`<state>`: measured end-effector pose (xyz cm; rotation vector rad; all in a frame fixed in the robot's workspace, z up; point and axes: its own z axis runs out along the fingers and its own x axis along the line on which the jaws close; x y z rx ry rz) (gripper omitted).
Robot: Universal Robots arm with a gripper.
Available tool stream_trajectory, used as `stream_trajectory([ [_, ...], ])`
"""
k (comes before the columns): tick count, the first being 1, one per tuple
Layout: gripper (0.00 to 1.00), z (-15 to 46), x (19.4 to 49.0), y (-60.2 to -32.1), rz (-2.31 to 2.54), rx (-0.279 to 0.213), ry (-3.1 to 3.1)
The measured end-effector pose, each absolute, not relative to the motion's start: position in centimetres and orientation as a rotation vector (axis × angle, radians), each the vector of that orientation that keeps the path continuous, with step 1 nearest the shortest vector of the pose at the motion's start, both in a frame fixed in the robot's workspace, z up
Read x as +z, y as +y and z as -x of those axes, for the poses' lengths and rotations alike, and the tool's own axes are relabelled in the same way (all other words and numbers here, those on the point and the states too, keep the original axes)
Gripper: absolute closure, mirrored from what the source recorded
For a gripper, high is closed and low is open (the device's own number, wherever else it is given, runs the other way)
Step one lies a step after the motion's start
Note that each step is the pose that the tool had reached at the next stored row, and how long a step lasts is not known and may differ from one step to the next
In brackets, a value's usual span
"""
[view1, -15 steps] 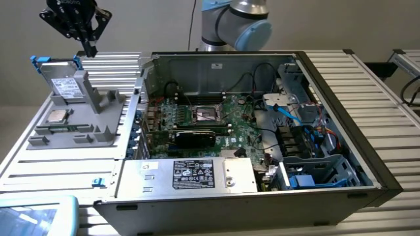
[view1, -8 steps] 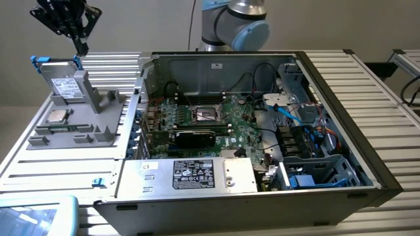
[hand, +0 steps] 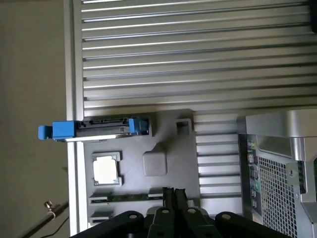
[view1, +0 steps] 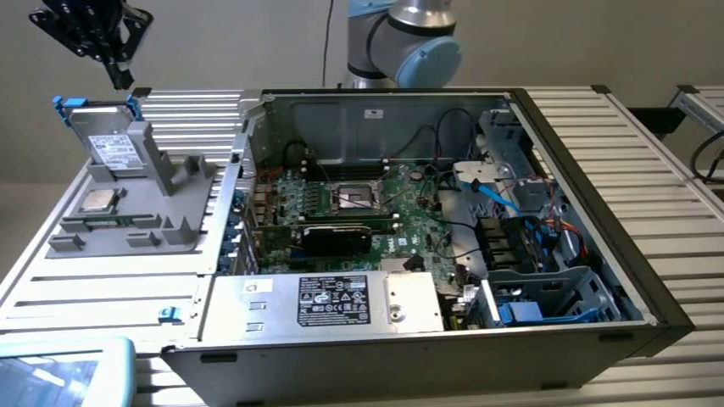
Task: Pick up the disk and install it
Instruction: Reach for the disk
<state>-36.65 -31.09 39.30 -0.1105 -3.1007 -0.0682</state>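
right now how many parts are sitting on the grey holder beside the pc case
3: the disk stands propped at the grey holder's far end, the square chip lies flat before it, a thin memory stick nearer still. None seems hidden.

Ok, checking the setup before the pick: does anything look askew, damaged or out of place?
Nothing stands out. The disk stands on edge in its grey fixture, the CPU chip lies flat in the same fixture, and the shut gripper hangs above the fixture.
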Motion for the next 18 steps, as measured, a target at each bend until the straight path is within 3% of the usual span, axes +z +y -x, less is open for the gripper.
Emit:
stream_trajectory([
  [18,0.89,41.1,38.6,-27.6,0.099,-0.031,-3.102],
])
